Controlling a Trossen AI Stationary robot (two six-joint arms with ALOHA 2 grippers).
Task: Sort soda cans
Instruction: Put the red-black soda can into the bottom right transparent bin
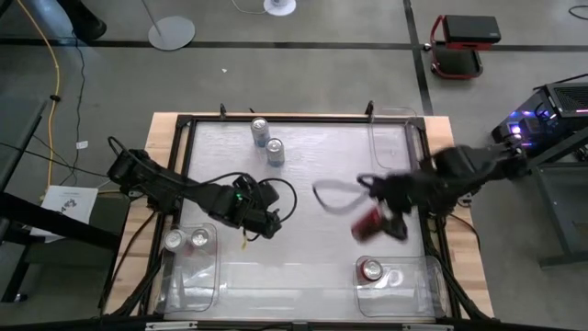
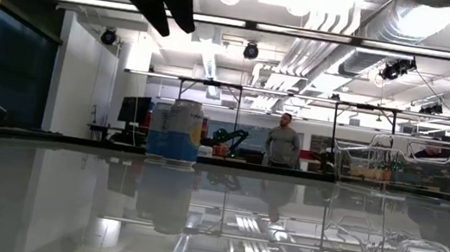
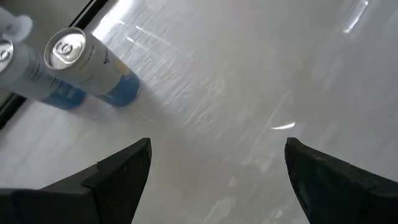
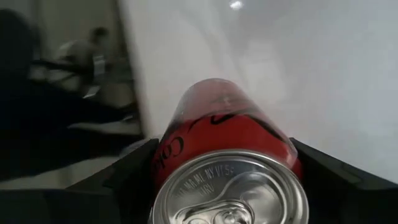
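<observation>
Two silver cans with blue bases (image 1: 267, 141) stand side by side on the far-left part of the table; the left wrist view shows them (image 3: 87, 62) ahead, and they show in the low view (image 2: 175, 133). My left gripper (image 1: 268, 225) (image 3: 217, 146) hovers open over the table's left middle, short of them. My right gripper (image 1: 372, 221) (image 4: 224, 149) is right of centre, shut on a red can (image 1: 367, 223). Two silver-topped cans (image 1: 186, 240) stand in the near-left bin, and one red can (image 1: 371, 269) in the near-right bin. My right gripper pinches the red can's side wall (image 4: 171, 146) between its two fingers (image 4: 124, 171), one on each side of the body. The can's silver top (image 4: 230, 193) faces back toward the wrist and its base points away. It is tilted and clear of the table.
Clear plastic bins sit at the near-left corner (image 1: 216, 276), the near-right corner (image 1: 413, 285) and the far-right edge (image 1: 390, 138) (image 2: 399, 162). A black frame rims the glossy table top (image 1: 312, 119). A person stands far behind the table (image 2: 282, 140).
</observation>
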